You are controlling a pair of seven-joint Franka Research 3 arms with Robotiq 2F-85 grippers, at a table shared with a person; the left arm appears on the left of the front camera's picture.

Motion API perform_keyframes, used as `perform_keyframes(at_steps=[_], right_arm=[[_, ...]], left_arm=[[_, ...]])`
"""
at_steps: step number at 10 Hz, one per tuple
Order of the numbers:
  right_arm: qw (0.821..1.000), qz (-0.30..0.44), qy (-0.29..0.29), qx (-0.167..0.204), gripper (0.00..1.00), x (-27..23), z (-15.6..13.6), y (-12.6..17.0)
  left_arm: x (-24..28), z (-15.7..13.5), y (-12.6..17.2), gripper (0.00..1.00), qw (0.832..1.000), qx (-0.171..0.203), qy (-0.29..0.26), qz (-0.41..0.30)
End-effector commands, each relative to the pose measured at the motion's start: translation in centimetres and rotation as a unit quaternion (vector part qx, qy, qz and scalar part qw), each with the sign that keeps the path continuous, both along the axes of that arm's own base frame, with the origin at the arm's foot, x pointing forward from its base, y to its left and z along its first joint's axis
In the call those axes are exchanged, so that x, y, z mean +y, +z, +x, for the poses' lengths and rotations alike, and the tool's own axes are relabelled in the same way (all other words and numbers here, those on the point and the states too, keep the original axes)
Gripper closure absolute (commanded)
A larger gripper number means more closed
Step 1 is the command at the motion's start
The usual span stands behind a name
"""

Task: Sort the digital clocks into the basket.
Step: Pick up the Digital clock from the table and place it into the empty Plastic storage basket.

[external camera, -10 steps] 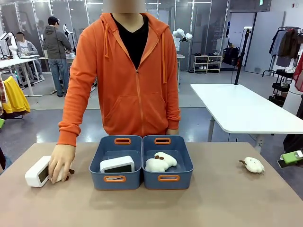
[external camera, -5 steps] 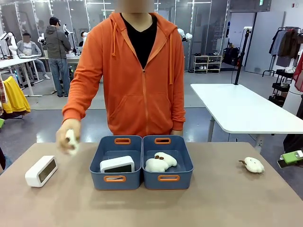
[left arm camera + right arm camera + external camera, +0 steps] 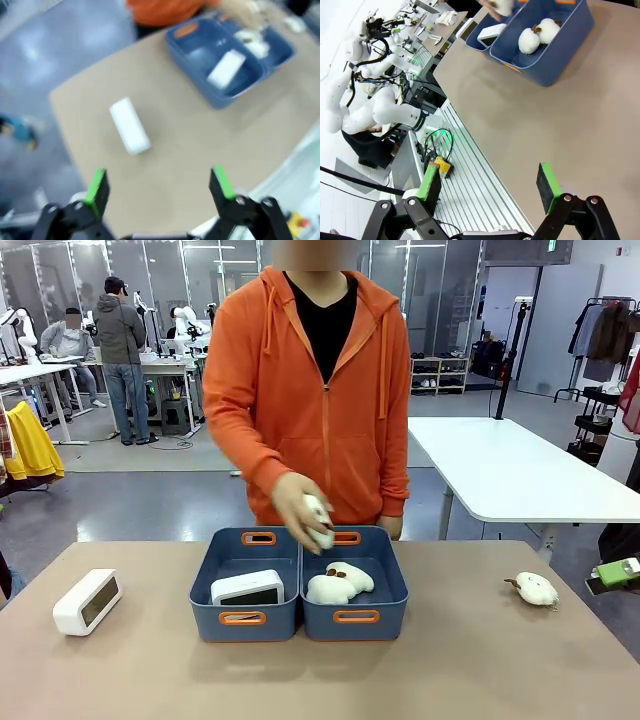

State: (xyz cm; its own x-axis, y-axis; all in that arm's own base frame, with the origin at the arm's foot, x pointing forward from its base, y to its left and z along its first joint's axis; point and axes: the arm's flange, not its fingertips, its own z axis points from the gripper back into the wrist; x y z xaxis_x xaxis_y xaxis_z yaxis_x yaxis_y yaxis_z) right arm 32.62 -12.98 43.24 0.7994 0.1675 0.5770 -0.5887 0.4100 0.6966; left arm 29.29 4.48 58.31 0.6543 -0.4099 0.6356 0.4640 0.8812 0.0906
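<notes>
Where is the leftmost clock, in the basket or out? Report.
Out. The leftmost clock lies on the table, apart from the basket, which holds the other clock.

From my end the room's a big open lab: shiny grey floor (image 3: 130, 490), glass partitions (image 3: 435, 300) along the back, evenly lit. I'm working off a tan table (image 3: 480, 660). 1 white table (image 3: 520, 475) sits behind it on the right, with a clothes rack (image 3: 605, 335) and a low shelf (image 3: 438, 375) beyond. A yellow garment (image 3: 30, 445) hangs far left by another white desk (image 3: 30, 370).

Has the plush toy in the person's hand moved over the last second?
Yes. The plush toy went rightward, from beside the loose clock to above the right basket.
</notes>
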Motion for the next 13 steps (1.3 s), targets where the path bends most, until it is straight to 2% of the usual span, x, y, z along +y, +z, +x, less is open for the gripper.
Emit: perform_keyframes(at_steps=[1,2,4,7,10,13], right_arm=[[1.0,0.004,0.003,-0.001,0.03,-0.1,-0.1,0.3],[1.0,0.004,0.003,-0.001,0.03,-0.1,-0.1,0.3],[1.0,0.004,0.003,-0.001,0.03,-0.1,-0.1,0.3],[1.0,0.004,0.003,-0.001,0.03,-0.1,-0.1,0.3],[1.0,0.004,0.003,-0.001,0.03,-0.1,-0.1,0.3],[1.0,0.004,0.003,-0.001,0.03,-0.1,-0.1,0.3]], left_arm=[[-1.4,-1.3,-0.3,0.0,0.981,0.06,0.144,0.115],[-2.8,0.6,-2.2,0.0,0.979,0.111,0.125,0.121],[-2.7,5.0,-4.3,0.0,0.976,0.191,0.074,0.068],[-4.1,9.7,-9.4,0.0,0.965,0.245,0.081,0.047],[-6.1,15.3,-15.1,0.0,0.961,0.243,0.124,0.049],[-5.9,17.6,-18.0,0.0,0.963,0.196,0.165,0.08]])
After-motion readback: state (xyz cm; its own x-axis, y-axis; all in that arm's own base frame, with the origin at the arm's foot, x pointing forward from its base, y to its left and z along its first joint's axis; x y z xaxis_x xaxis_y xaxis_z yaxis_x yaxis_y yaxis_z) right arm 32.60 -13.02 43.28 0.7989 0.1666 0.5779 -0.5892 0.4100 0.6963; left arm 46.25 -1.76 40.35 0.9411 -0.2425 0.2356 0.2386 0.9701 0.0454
